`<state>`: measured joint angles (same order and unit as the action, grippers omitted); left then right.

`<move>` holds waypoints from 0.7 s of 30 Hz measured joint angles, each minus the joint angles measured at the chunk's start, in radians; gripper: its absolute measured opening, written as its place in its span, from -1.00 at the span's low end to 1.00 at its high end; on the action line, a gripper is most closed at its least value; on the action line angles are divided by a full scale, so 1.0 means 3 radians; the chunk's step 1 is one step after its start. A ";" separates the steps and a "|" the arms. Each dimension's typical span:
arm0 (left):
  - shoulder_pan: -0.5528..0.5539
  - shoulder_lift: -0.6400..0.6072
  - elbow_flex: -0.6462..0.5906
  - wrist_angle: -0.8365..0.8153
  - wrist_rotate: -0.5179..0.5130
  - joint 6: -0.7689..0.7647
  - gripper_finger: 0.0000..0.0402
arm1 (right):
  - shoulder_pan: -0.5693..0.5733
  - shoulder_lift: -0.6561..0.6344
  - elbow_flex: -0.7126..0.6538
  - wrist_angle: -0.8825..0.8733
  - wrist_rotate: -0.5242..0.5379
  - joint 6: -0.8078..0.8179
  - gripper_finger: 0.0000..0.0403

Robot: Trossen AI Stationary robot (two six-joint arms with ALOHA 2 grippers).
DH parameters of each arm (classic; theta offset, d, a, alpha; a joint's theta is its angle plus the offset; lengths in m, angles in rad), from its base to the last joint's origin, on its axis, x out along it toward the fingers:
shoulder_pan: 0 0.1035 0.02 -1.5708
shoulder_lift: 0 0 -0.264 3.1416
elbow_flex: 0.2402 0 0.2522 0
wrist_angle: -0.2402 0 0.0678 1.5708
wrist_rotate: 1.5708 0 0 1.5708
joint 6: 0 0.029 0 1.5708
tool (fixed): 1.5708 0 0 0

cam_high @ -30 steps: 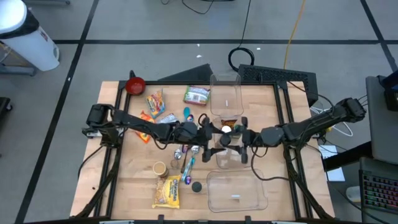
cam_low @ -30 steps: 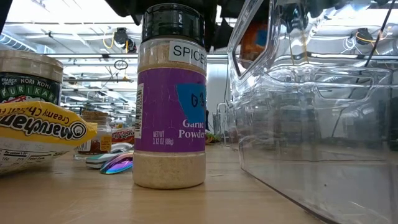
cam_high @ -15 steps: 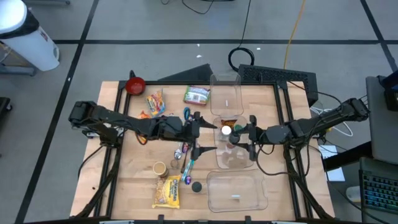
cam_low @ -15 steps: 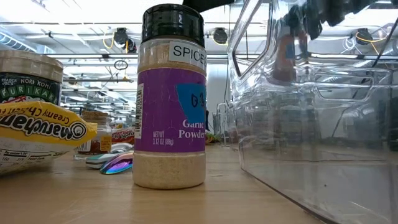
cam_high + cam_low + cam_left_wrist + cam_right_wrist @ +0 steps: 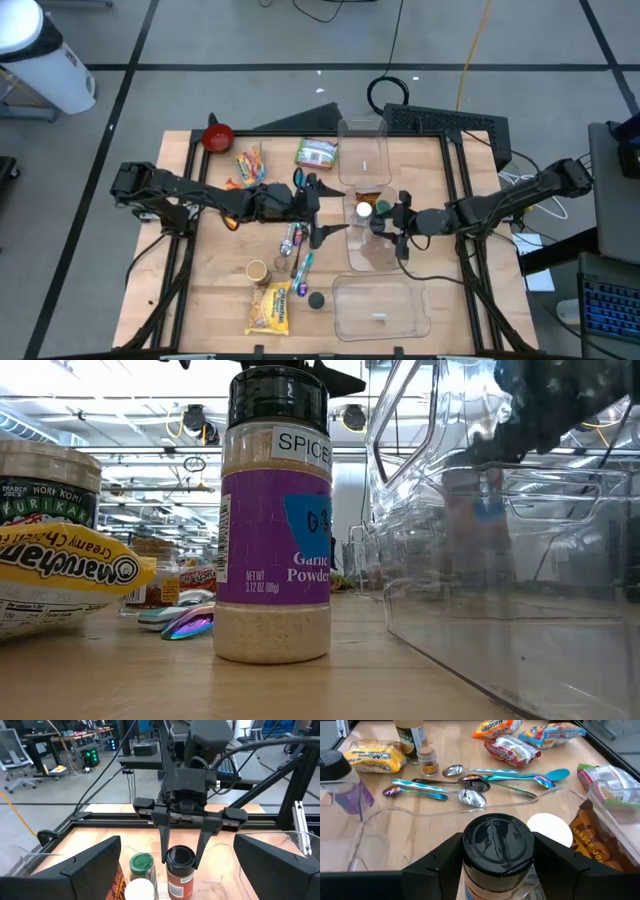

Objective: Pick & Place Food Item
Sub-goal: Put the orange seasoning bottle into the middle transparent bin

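- A spice jar with a black lid (image 5: 497,845) and a red-brown label is gripped between the two fingers of the right hand (image 5: 182,851), one finger on each side just below the lid.
- The jar is inside the middle clear bin (image 5: 372,262) near the centre of the worktop (image 5: 220,290); whether it rests on the bin's floor cannot be told.
- Just beside it in the same bin are a green-lidded jar (image 5: 142,864), a white-lidded jar (image 5: 364,210) and an orange-brown Trader Joe's packet (image 5: 592,839).
- The left hand (image 5: 318,208) hangs left of that bin, fingers spread wide and holding nothing, above a cluster of shiny spoons (image 5: 470,784).
- Two more clear bins are on the worktop: one (image 5: 362,150) at the far edge and one (image 5: 378,308) at the near edge.
- On the worktop's left half lie snack packets (image 5: 250,172), a green pouch (image 5: 316,153), a red bowl (image 5: 217,136), a yellow Maruchan noodle pack (image 5: 270,308) and a small glass jar (image 5: 257,271).
- A garlic powder bottle (image 5: 273,520) with a purple label stands upright close to the low camera, beside the near bin.
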<state>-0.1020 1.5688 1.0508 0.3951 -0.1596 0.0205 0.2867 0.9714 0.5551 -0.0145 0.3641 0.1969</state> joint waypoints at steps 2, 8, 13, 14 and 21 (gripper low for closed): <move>-0.0002 0.0000 0.0000 0.0001 0.0000 0.0001 0.95 | 0.0001 -0.0003 -0.0055 0.0087 0.0003 -0.0081 -0.03; -0.0004 0.0000 0.0000 -0.0003 0.0004 0.0001 0.95 | 0.0003 -0.0003 -0.0188 0.0167 -0.0006 -0.0189 -0.03; -0.0004 0.0000 0.0000 -0.0007 0.0008 -0.0012 0.95 | 0.0003 -0.0003 -0.0266 0.0162 -0.0003 -0.0178 -0.03; -0.0005 0.0000 0.0000 -0.0007 0.0008 -0.0015 0.95 | 0.0003 -0.0003 -0.0279 0.0165 -0.0004 -0.0178 -0.03; -0.0011 0.0000 -0.0001 -0.0020 0.0011 -0.0018 0.95 | 0.0003 -0.0077 -0.0296 0.0147 -0.0003 -0.0256 -0.03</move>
<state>-0.1055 1.5688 1.0504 0.3892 -0.1562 0.0151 0.2874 0.9484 0.4664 0.0295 0.3634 0.1201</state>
